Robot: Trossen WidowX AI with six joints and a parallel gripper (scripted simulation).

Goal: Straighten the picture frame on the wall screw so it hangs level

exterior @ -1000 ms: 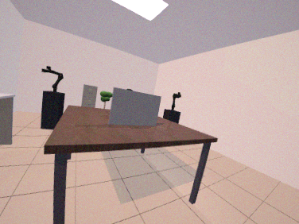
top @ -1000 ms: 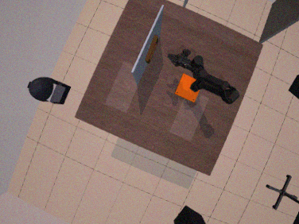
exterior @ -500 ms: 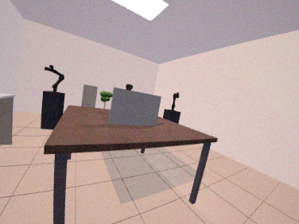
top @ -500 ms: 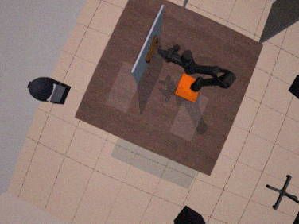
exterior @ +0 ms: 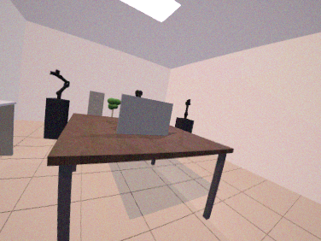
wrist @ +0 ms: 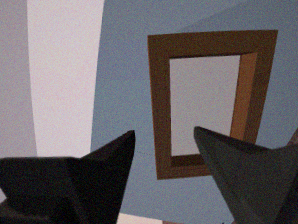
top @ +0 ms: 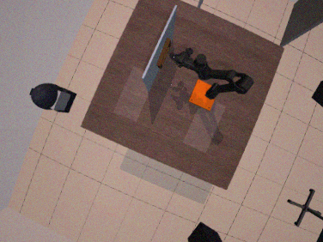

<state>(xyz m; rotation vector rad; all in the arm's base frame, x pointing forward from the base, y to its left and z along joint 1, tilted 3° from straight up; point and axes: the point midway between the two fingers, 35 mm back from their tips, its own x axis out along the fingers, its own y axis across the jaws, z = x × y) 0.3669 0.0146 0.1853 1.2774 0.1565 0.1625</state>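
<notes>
The brown picture frame (wrist: 161, 100) is hanging on the blue-grey wall panel (top: 160, 55) standing on the wooden table (top: 129, 107). The gripper (top: 172, 56) is hovering just in front of it, apart from it, its fingers spread and gripping nothing. The arm is reaching over from its orange base plate (top: 201, 97).

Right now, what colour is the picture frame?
Brown picture frame, clearest in the wrist view.
</notes>
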